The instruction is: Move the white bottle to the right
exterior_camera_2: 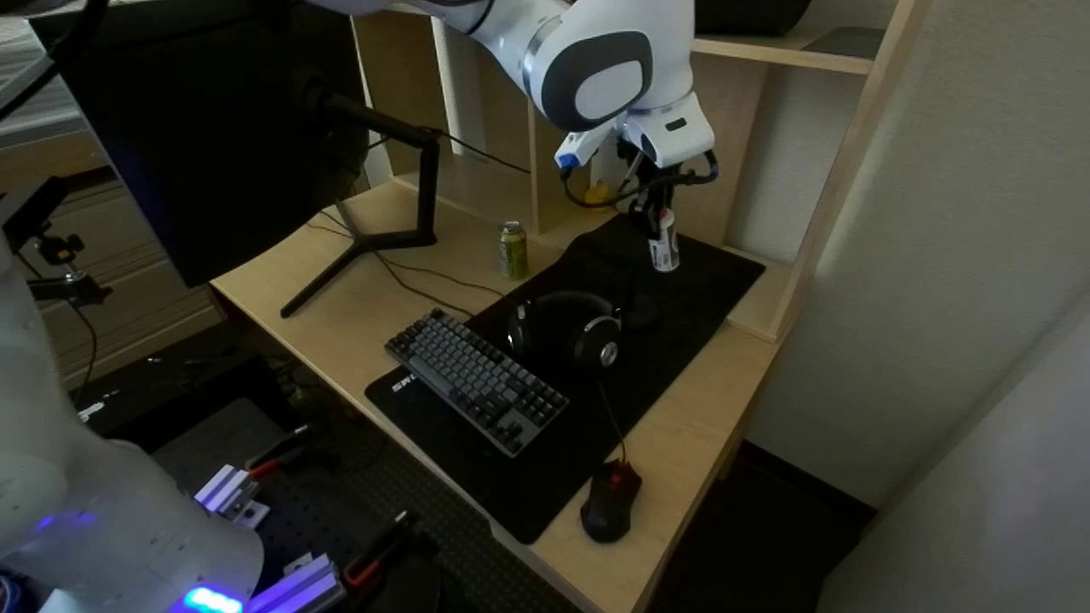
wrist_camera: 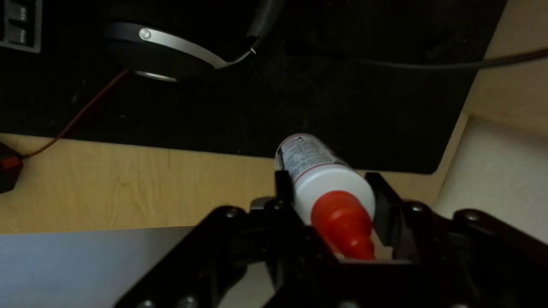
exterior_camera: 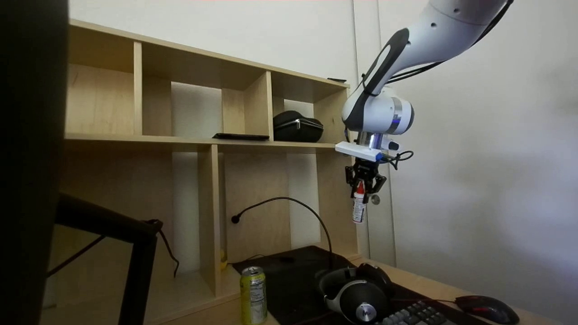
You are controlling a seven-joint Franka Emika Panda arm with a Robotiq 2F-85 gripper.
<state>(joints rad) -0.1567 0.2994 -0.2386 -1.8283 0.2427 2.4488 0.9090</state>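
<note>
The white bottle [exterior_camera: 359, 211] has a pointed red-orange cap and a printed label. My gripper [exterior_camera: 360, 197] is shut on its upper part, with one finger on each side. It hangs slightly tilted, bottom down, in the air above the far end of the desk, near the shelf's end panel. The bottle also shows in an exterior view [exterior_camera_2: 664, 249], in front of the black mat. In the wrist view the bottle [wrist_camera: 306, 156] sits between the fingers [wrist_camera: 329, 182], its cap towards the palm and its bottom away from me. Part of its side is hidden by the left finger.
A green-yellow can [exterior_camera_2: 513, 250] stands on the wooden desk [exterior_camera_2: 341, 340]. Headphones [exterior_camera_2: 566, 332], a keyboard [exterior_camera_2: 477, 379] and a mouse [exterior_camera_2: 611, 501] lie near the black mat [exterior_camera_2: 673, 358]. A shelf unit [exterior_camera: 203, 142] rises behind, and a thin gooseneck [exterior_camera: 289, 197] arches over the mat.
</note>
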